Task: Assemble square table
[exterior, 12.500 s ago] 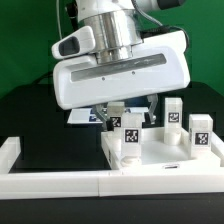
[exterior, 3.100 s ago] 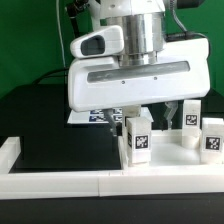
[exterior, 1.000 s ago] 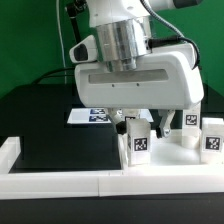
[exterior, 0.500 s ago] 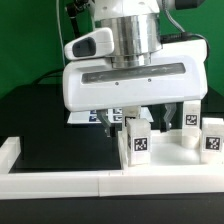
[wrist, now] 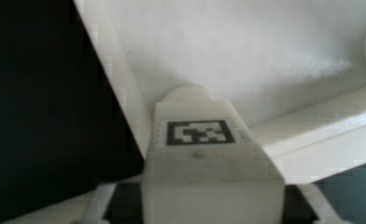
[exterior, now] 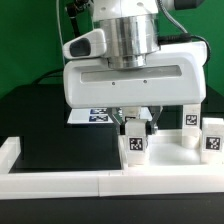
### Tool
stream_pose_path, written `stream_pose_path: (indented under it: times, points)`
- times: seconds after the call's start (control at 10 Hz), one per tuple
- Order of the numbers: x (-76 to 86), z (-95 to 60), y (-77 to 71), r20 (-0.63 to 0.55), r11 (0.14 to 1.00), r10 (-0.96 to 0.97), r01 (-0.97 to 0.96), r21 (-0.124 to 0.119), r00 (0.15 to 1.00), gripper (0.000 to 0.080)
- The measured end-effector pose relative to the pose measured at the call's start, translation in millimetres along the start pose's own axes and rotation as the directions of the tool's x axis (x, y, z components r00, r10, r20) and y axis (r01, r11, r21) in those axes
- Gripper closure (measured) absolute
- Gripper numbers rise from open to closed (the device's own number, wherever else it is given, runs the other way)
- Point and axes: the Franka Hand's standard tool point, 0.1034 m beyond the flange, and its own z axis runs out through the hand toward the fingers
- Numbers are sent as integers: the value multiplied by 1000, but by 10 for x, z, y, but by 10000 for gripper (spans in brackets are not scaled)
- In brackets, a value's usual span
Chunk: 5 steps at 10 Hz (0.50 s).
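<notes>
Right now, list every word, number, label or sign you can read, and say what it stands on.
No words, brands or numbers are readable in either view.
Black-and-white square marker tags only, no letters: one on the leg under the gripper, also seen in the wrist view.
Similar tags on two legs at the exterior view's right.
Tags on the marker board: too small to make out.

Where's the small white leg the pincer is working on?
In the exterior view, the small white tagged leg stands centre-right, under the pincer, on the white square tabletop.
</notes>
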Motion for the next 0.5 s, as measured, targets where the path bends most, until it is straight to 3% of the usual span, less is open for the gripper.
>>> stream_pose_path:
  times: [0.3,0.4,0.5]
  points:
    - [11,-4,32,21,914,404,-405,31,914,509]
    - [17,-3,57,46,825,561,-563,50,827,509]
    - [-2,1,52,74,721,688,-691,48,722,509]
